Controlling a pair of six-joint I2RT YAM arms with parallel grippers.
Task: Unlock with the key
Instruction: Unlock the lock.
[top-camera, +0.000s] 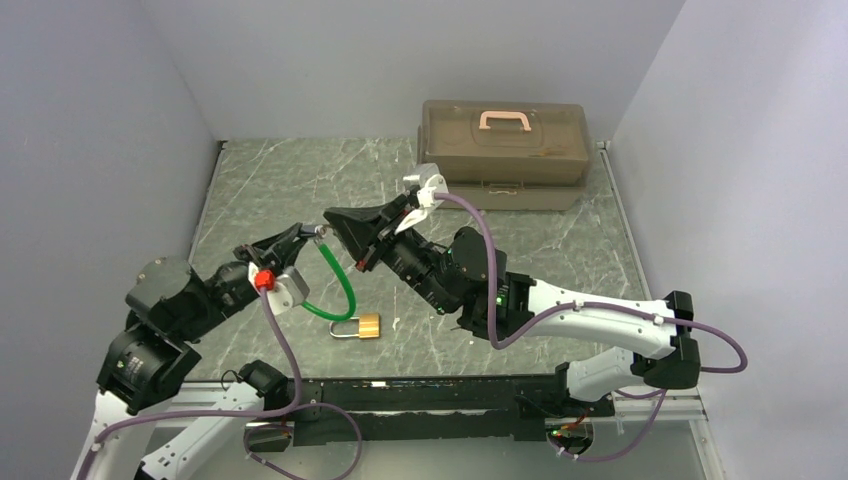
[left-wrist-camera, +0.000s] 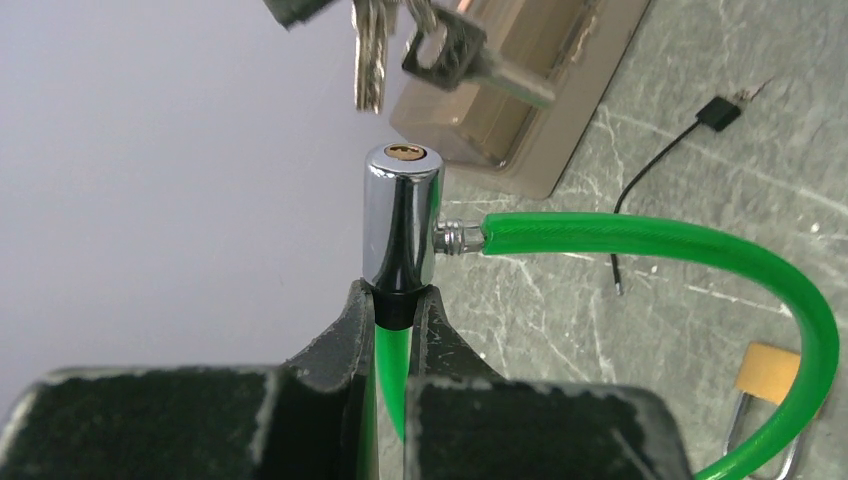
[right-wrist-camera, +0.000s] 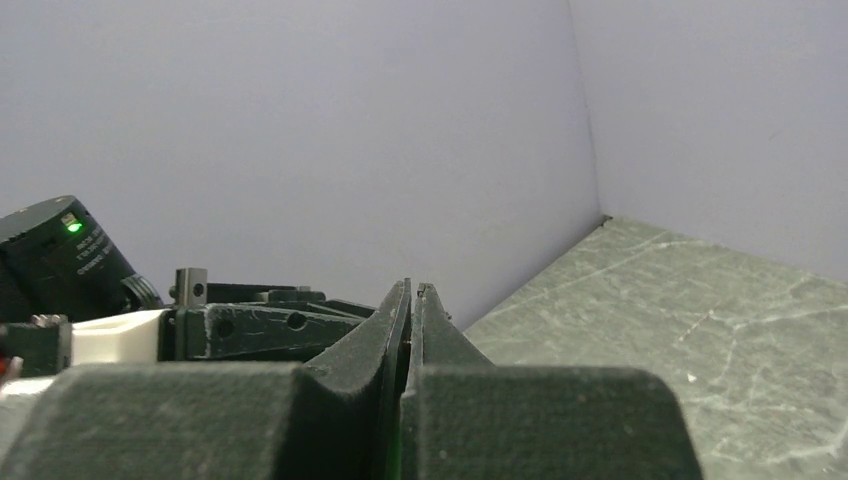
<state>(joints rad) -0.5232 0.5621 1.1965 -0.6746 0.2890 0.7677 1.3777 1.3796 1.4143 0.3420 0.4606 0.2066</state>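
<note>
Steadying lock cylinder (left-wrist-camera: 402, 225) in left claw (left-wrist-camera: 400, 300), pinching its base. Right claw (right-wrist-camera: 412, 292) pressed together on key bunch (left-wrist-camera: 368, 60). You're needing one blade squared over keyhole (left-wrist-camera: 405, 153), upper centre, before descending.

Top overhead; wrists close-in (left shares green cable (top-camera: 341, 277)).

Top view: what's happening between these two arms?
The left tool clamps the base of the chrome lock cylinder on a green cable, with the keyhole free. The right tool, shut, holds the key bunch just beyond it; no key is inserted yet. A brass padlock lies on the table.
</note>
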